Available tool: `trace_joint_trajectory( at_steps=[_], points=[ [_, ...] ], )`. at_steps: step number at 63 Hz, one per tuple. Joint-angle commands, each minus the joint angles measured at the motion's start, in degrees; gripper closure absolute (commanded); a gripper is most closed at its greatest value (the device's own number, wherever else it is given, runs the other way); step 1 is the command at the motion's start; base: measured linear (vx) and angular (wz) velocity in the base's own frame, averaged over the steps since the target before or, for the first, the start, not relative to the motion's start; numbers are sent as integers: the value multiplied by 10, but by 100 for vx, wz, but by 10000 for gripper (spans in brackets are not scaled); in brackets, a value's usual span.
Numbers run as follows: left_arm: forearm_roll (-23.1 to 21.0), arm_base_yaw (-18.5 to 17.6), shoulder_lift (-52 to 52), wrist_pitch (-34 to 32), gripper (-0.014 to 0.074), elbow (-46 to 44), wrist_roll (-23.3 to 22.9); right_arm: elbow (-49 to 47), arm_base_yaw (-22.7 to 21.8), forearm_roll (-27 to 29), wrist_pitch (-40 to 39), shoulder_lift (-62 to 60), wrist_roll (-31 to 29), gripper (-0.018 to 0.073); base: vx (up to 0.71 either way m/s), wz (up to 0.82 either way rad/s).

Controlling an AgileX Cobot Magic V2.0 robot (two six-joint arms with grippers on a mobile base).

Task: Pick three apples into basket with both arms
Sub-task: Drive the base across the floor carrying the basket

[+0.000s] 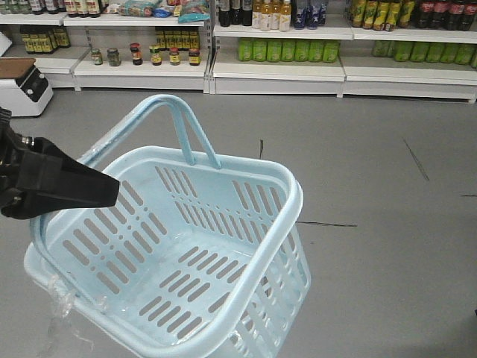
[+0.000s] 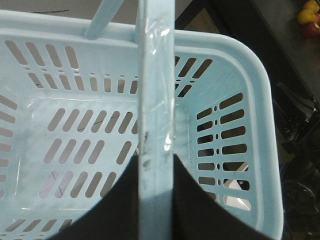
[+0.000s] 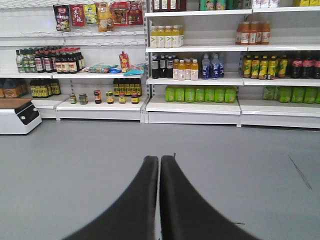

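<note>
The pale blue basket [image 1: 292,200] hangs tilted above the grey floor, and its slotted floor [image 2: 80,145] holds nothing. My left gripper [image 1: 104,188] comes in from the left and is shut on the basket's hoop handle [image 2: 156,75]. In the left wrist view the black fingers [image 2: 200,200] press both sides of the bar at the left gripper [image 2: 156,162]. A scrap of clear plastic [image 1: 59,306] hangs from the near corner. A red fruit [image 2: 314,30] beside a yellow one shows at the top right edge; I cannot tell if it is an apple. My right gripper [image 3: 159,160] is shut on nothing, pointing at the shelves.
White store shelves [image 1: 276,71] with bottles and jars [image 1: 155,54] line the back wall. A white scale [image 1: 22,86] stands on the floor at the far left. A dark rack [image 2: 295,130] with cables lies right of the basket in the left wrist view.
</note>
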Motion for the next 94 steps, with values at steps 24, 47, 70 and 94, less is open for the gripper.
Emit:
trace_joint_trajectory(
  at_steps=[24, 47, 70, 94],
  points=[
    [-39, -1, -11, -32, 604, -16, -4, 8, -3, -6, -40, -6, -5, 561, 18, -21],
    [-39, -1, -11, -32, 604, -16, -4, 8, -3, -6, -40, -6, -5, 561, 17, -21],
    [-39, -1, -11, -32, 604, -16, -4, 8, -3, -6, -40, -6, -5, 561, 17, -25],
    [-39, -1, -11, -32, 604, -16, -4, 8, -3, -6, -40, -6, -5, 561, 15, -38]
  ],
)
